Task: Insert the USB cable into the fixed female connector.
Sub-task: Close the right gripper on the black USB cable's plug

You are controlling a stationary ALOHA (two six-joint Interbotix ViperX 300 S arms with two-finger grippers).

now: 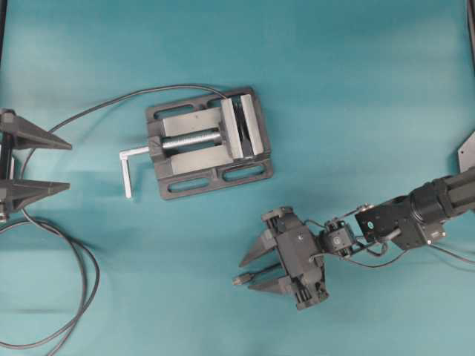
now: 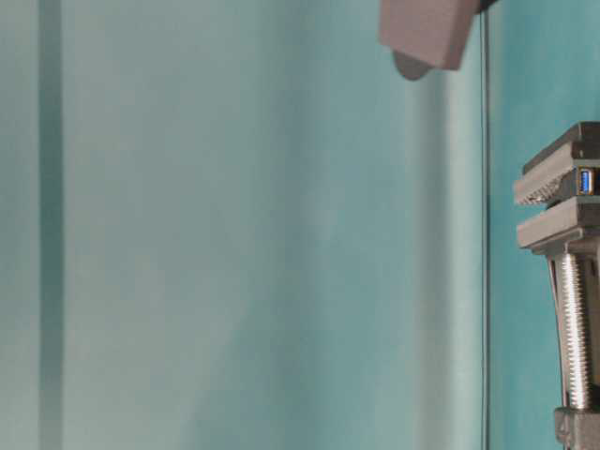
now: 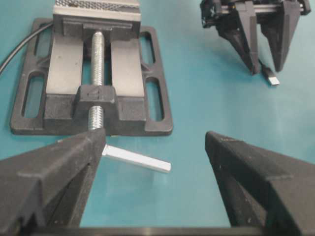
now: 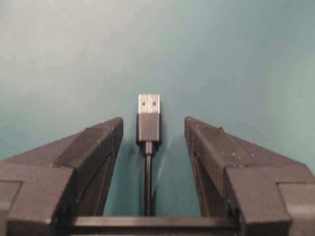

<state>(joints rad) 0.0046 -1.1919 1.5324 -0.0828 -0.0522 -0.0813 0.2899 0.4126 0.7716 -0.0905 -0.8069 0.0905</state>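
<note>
One USB cable [image 4: 148, 129] plug lies between one claw's [image 4: 152, 135] two fingers.

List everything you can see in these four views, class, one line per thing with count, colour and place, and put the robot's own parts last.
Vise: one, dark grey with silver screw and handle, upper middle of the table.
Socket: one, blue inside, clamped between the vise jaws.
Socket cable: one, thin black, running from the vise to the left edge.
USB cable: one, dark; its black plug with a silver tip lies flat on the table between the right fingers.
Looped cable: one, black, lower left.
Table: one, teal.
Left gripper: one, black, left edge, fingers wide apart, empty.
Right gripper: one, black, lower right of the vise, fingers either side of the plug, not touching it.
</note>
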